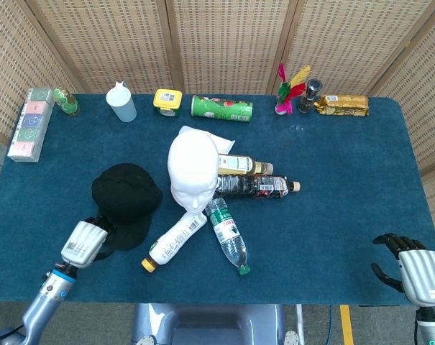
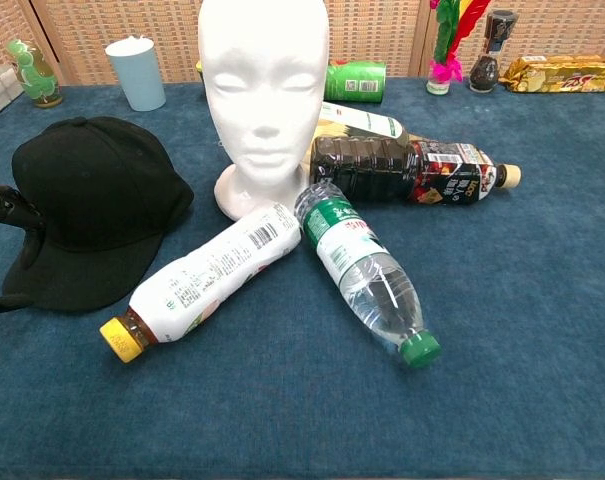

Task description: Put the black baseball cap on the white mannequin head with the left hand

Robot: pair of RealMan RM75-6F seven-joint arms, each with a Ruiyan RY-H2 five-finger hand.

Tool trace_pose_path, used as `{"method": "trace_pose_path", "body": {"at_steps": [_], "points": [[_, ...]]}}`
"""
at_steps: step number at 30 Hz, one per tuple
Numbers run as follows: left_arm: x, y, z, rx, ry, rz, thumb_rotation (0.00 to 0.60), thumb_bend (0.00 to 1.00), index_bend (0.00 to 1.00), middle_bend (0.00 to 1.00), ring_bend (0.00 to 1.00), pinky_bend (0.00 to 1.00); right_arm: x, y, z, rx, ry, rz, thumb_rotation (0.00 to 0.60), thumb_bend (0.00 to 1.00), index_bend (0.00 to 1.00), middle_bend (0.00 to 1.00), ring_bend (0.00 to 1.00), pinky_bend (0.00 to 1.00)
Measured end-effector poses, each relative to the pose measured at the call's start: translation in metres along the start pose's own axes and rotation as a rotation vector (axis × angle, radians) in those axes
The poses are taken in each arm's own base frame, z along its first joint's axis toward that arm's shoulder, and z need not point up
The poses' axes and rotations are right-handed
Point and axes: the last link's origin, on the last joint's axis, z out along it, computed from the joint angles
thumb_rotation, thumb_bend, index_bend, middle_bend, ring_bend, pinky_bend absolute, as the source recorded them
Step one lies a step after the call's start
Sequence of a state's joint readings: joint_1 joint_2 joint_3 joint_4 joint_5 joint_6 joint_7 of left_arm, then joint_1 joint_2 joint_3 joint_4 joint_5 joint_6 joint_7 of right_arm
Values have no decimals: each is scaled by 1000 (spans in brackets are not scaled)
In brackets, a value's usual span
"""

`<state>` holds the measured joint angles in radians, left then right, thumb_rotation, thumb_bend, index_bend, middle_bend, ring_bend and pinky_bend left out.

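Blue felt tabletop [image 1: 332, 215], woven-cane screens [image 1: 224, 43] behind. Left hand [image 1: 86, 241] at black baseball cap [image 1: 125, 195] brim, grasp unclear. Right hand [image 1: 411, 269] empty, fingers apart.

Cap [image 1: 126, 195] lies left of mannequin head [image 1: 193, 169], left hand [image 1: 85, 243] seemingly at its brim

Left hand [image 1: 85, 243] low at near left, fingers apart, empty. Right hand [image 1: 417, 274] at near right corner, fingers spread, empty.
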<state>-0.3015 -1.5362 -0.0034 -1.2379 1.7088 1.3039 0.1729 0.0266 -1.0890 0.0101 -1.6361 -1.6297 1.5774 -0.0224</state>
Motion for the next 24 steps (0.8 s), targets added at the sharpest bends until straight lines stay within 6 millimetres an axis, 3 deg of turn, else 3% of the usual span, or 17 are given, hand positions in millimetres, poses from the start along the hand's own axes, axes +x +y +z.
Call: {"method": "trace_pose_path", "body": {"at_steps": [24], "points": [[-23, 15, 1, -18, 29, 25, 600, 132, 599, 529, 355, 559, 5, 11, -10, -35, 10, 5, 600, 257, 394, 422, 454, 474]]}}
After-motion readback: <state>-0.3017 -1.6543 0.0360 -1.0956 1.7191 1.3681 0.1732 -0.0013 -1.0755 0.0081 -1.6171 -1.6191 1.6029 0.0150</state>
